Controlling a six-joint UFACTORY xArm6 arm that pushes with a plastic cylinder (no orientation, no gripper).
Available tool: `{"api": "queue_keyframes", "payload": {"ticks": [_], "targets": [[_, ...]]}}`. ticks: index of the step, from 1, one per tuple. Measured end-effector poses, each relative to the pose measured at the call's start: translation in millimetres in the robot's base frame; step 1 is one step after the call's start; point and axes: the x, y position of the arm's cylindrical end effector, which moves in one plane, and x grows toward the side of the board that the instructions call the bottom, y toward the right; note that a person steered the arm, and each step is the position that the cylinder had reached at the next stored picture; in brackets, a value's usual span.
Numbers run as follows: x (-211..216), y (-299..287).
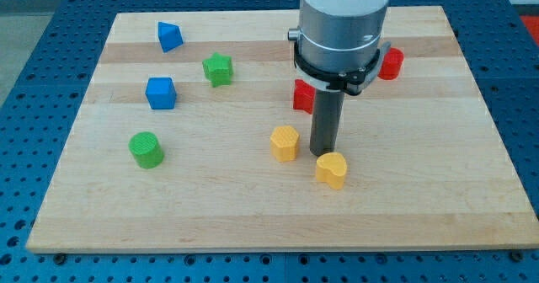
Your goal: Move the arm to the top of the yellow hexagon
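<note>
Tip (323, 154) down on the wooden surface (421, 207), between the yellow hexagon (285, 142) at the view's left and the yellow heart (332, 170) just below-right, close to both, perhaps touching the heart. No claw on this rod, so nothing released or clenched. Red block (303, 94) partly hidden behind the arm, shape unclear; red cylinder (390, 63) further right. Green star (218, 68), blue cube (160, 93), blue wedge-like block (168, 36) and green cylinder (146, 149) well apart on the left
</note>
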Motion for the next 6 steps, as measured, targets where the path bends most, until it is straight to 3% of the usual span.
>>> {"api": "queue_keyframes", "payload": {"ticks": [3,6], "targets": [[-54.0,-0.7],[-56.4,-22.7]]}}
